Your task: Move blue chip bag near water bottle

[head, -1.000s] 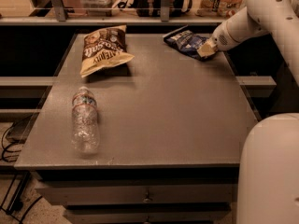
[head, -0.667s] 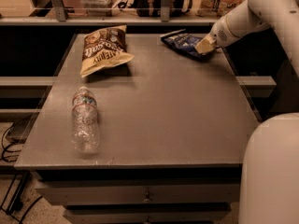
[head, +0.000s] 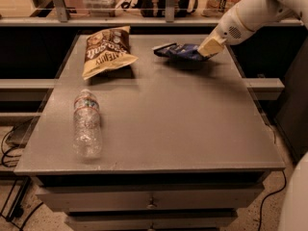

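The blue chip bag [head: 179,51], dark navy and crinkled, is at the far right of the grey table [head: 183,124], held slightly above the surface with a shadow under it. My gripper [head: 210,46] comes in from the upper right and is shut on the bag's right end. The water bottle [head: 86,125], clear with a white cap, lies on its side at the front left of the table, far from the bag.
A brown-and-yellow chip bag [head: 107,49] lies at the far left of the table. A shelf rail with posts [head: 168,19] runs behind the table. My white arm [head: 255,8] and body [head: 296,201] fill the right edge. Drawers sit below the table front.
My gripper has moved left and a little toward the front with the blue chip bag in it. The water bottle and the brown bag have not moved.
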Robot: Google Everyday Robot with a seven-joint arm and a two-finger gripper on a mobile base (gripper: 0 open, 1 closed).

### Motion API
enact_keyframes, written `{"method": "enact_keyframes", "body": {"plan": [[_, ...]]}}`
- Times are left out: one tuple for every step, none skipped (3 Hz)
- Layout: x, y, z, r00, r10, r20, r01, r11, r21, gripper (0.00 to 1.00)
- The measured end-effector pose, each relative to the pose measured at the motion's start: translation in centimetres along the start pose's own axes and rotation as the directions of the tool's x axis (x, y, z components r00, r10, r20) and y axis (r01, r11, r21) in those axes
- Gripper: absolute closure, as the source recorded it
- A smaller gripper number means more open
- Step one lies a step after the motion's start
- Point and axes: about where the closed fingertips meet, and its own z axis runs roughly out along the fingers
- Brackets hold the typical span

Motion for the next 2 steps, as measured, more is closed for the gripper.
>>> {"method": "enact_keyframes", "body": {"plan": [[0.32, 6.63, -2.22, 0.996, -0.083, -0.015, 0.082, 0.9941, -0.070, 1.00], [0.25, 6.59, -2.26, 0.996, -0.084, -0.013, 0.083, 0.9941, -0.069, 1.00]]}}
